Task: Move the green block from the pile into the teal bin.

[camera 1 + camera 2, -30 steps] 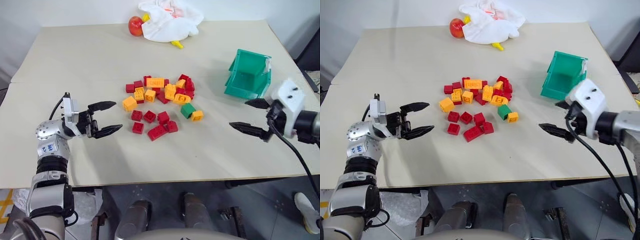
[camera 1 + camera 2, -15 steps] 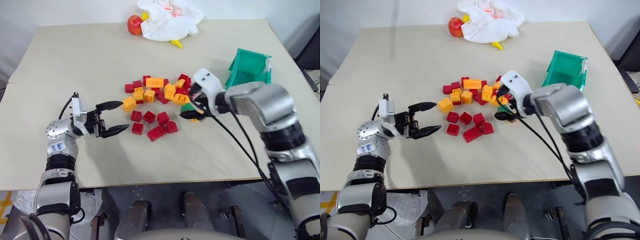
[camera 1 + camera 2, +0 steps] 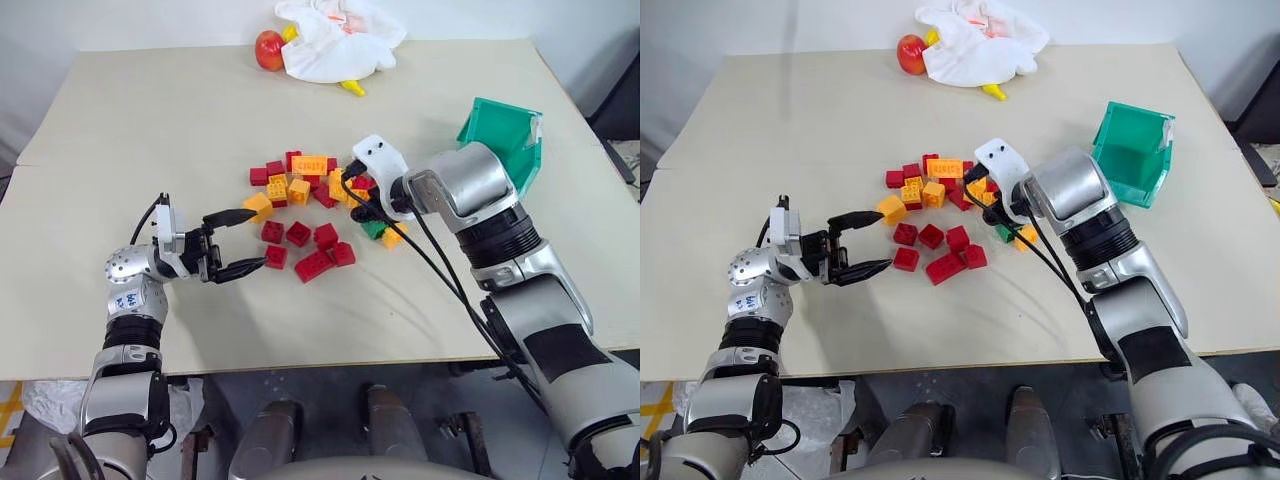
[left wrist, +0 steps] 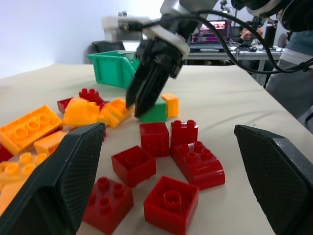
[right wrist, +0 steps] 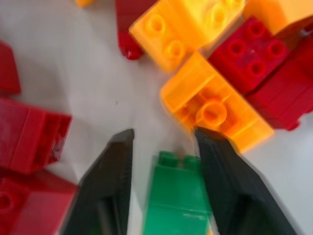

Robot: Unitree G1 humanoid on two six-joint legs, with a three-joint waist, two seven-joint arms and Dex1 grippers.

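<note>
The green block (image 3: 373, 229) lies on the table at the near right edge of the pile (image 3: 315, 195) of red, orange and yellow bricks, beside a small yellow brick (image 3: 394, 236). My right gripper (image 3: 365, 218) points down onto it. In the right wrist view its two fingers (image 5: 110, 186) closely flank the green block (image 5: 178, 196), not yet shut on it. The teal bin (image 3: 505, 135) stands to the right, behind my right arm. My left gripper (image 3: 255, 238) hovers open at the pile's left side, next to a red brick (image 3: 276, 255), holding nothing.
A red apple (image 3: 269, 50), a white cloth (image 3: 338, 35) and a yellow piece (image 3: 352, 88) lie at the table's far edge. Bare tabletop spreads between the pile and the bin, and toward the near edge.
My right arm has swung in from the table's right side to the pile, and its fingers have narrowed around the green block. The left gripper has edged slightly toward the pile, still open.
</note>
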